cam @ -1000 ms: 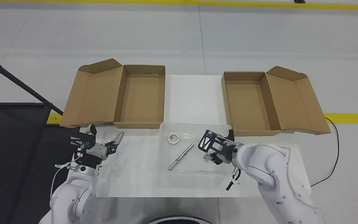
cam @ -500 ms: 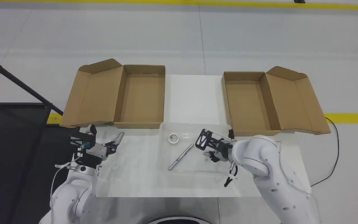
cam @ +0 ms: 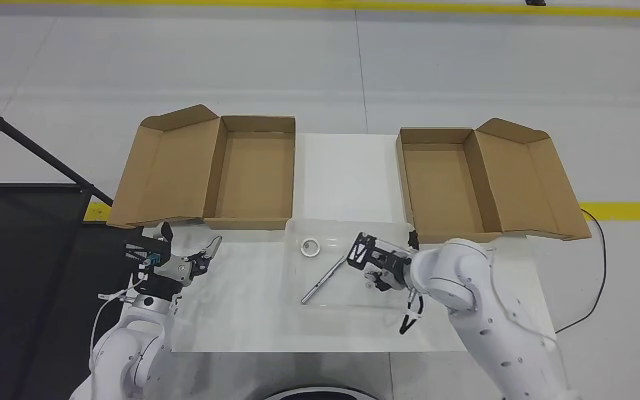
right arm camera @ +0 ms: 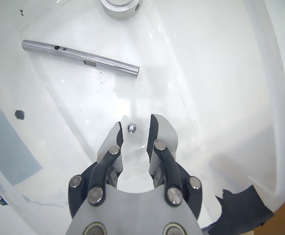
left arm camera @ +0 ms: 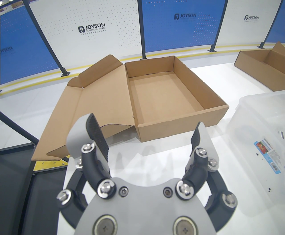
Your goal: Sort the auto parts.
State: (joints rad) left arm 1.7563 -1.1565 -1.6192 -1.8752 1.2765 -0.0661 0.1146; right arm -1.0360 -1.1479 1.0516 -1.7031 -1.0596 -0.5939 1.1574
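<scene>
- Bench: white, carrying two cardboard boxes and a clear tray between them on the near side.
- Left box: open, with its lid flap laid out flat on the outer side. The left wrist view gave me its bare brown floor, which was clearer than from the top.
- Right box: open, with its flap out to the far side. In the left wrist view I could make out just one corner.
- Clear tray: sat near the front edge of the bench and held the parts.
- Metal rod: lay flat and slantwise on the tray floor. The right wrist view added two small holes and a flat notch along its side.
- Metal ring: in the tray, near the rod's far end and apart from it. I saw a side hole in it from the right wrist view.
- Small screw: on the tray floor, too small for me to pick out from the top.
- Right gripper: down inside the tray, jaws partly apart on either side of the screw with a gap on both sides, gripping nothing.
- Left gripper: over bare bench in front of the left box, jaws spread wide and empty.
</scene>
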